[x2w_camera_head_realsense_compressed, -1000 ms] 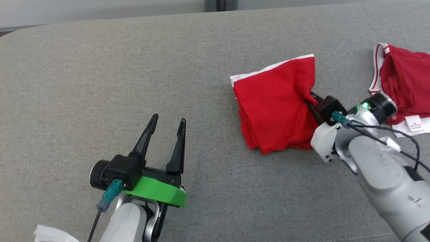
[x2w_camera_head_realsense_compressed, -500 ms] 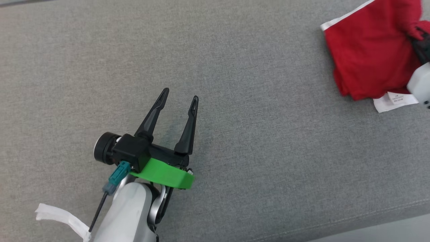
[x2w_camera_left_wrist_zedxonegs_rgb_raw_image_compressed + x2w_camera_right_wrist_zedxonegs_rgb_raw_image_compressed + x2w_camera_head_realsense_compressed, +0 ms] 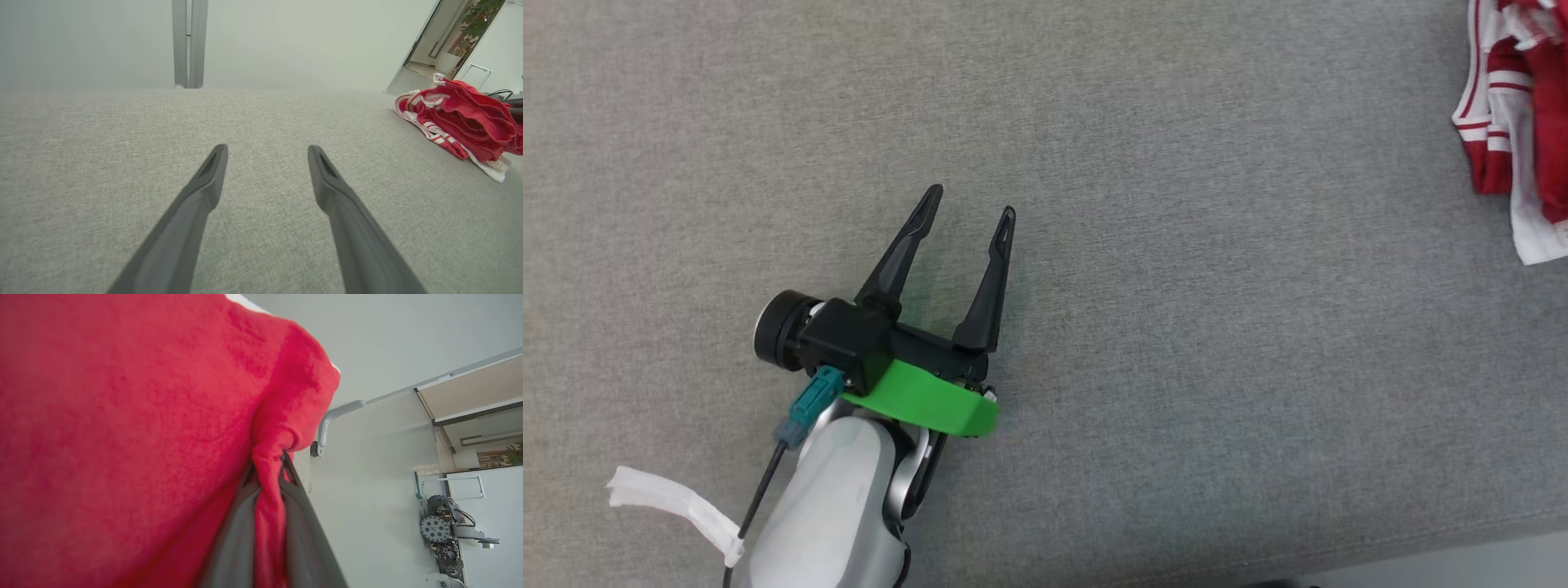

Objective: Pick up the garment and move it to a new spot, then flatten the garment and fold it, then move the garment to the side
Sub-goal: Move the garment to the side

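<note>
The red garment (image 3: 122,416) is pinched between the two dark fingers of my right gripper (image 3: 268,467), which is shut on a bunched fold of it. In the head view a heap of red and white striped cloth (image 3: 1515,122) lies at the far right edge of the grey cushion (image 3: 1176,245). The left wrist view shows that heap (image 3: 461,112) at the right, with red cloth on top. My left gripper (image 3: 971,202) hovers open over bare cushion at the lower left, nothing between its fingers (image 3: 204,192), well apart from the cloth.
The cushion's front edge (image 3: 1421,551) runs along the lower right of the head view. A white strip (image 3: 670,500) hangs by my left forearm. Beyond the cushion stand a pale wall with a grey post (image 3: 190,43) and a doorway (image 3: 441,45).
My right arm has moved and carried the red garment out past the right edge of the head view. The right gripper kept its hold on the cloth. My left gripper stayed open.
</note>
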